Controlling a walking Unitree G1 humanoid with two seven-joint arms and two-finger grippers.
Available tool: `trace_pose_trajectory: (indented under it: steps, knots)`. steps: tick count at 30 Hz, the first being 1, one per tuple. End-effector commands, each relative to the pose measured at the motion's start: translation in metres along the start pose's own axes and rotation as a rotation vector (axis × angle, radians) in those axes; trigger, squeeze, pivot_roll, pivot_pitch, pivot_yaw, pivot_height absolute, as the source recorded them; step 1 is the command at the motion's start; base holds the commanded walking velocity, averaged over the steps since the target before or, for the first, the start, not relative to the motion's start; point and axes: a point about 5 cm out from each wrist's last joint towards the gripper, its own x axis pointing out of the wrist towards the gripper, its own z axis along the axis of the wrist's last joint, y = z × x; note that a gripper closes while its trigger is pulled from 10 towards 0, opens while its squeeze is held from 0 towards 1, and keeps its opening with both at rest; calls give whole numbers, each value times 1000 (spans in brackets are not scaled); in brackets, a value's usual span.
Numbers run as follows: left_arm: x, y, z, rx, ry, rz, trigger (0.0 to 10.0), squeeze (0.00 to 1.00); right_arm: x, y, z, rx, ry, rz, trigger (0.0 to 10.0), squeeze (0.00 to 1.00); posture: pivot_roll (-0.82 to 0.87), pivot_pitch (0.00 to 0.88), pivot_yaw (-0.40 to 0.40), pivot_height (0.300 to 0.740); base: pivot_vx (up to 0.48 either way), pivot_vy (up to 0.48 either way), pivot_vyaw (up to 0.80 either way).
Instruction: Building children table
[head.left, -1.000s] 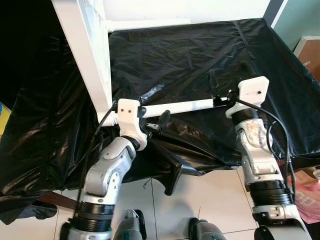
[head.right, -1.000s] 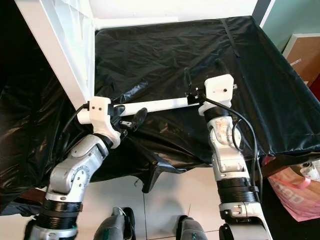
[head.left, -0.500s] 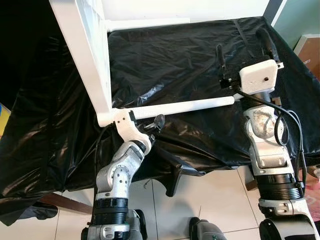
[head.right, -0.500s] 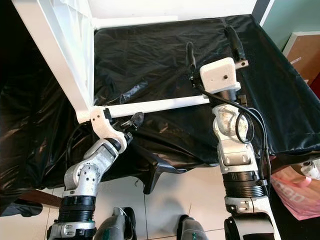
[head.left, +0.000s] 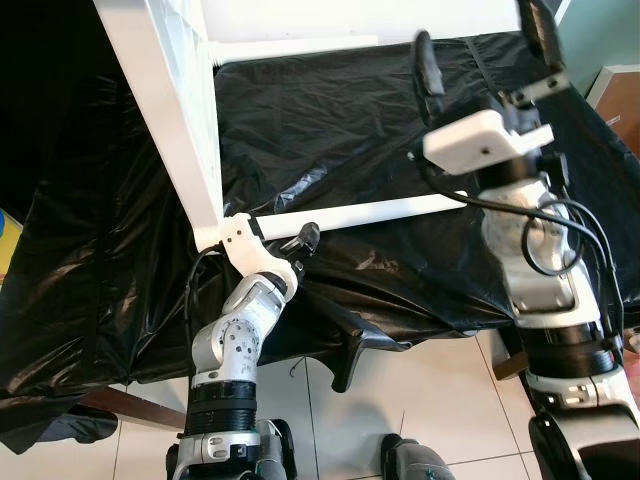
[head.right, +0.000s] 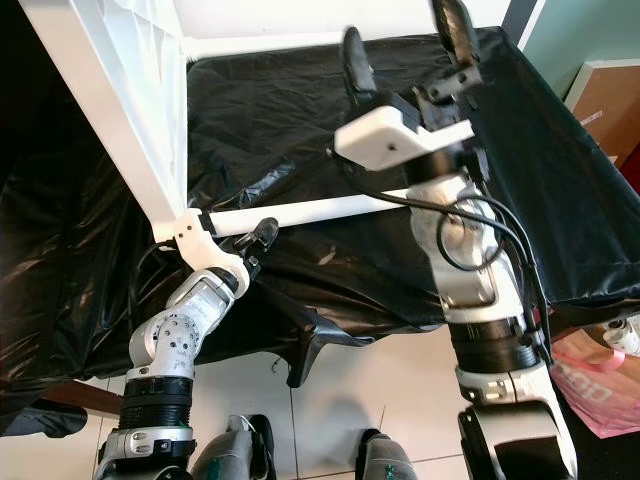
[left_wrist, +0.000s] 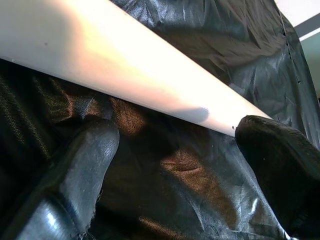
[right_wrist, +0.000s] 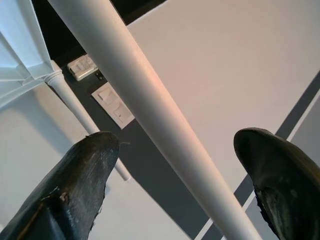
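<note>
White table top (head.left: 165, 110) stands tilted on its edge at the far left, over a surface draped in black plastic sheeting (head.left: 330, 120). A white table leg (head.left: 360, 213) runs from its lower corner to the right, lying across the sheeting. Left gripper (head.left: 300, 240), fingers (left_wrist: 85, 150) spread and released, sits at the leg's near side by the joint. Right gripper (head.left: 480, 45) is raised above the leg's right end, fingers (right_wrist: 85, 170) apart, grasping nothing.
</note>
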Motion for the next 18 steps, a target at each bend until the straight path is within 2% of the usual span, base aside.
trace_pose_trajectory:
  steps: [1, 5, 6, 8, 18]
  knots:
    - [2, -3, -9, -45, 18, 4, 10000, 0, 11, 3, -3, -32, -17, 21, 10000, 0, -23, 165, 58, 740, 0, 0, 0]
    - [3, -4, -9, -45, 17, 4, 10000, 0, 18, 3, -6, -53, -19, 29, 10000, 0, -20, 162, 53, 740, 0, 0, 0]
    - [3, -4, -8, -47, 15, 2, 10000, 0, 25, 5, -10, -96, -22, 44, 10000, 0, -19, 161, 49, 740, 0, 0, 0]
    - [4, -4, -8, -47, 14, 3, 10000, 0, 29, 8, -14, -116, -18, 66, 10000, 0, -18, 159, 47, 740, 0, 0, 0]
    - [6, -4, -6, -50, 5, 8, 10000, 0, 45, 17, -21, -185, -29, 92, 10000, 0, -22, 157, 44, 740, 0, 0, 0]
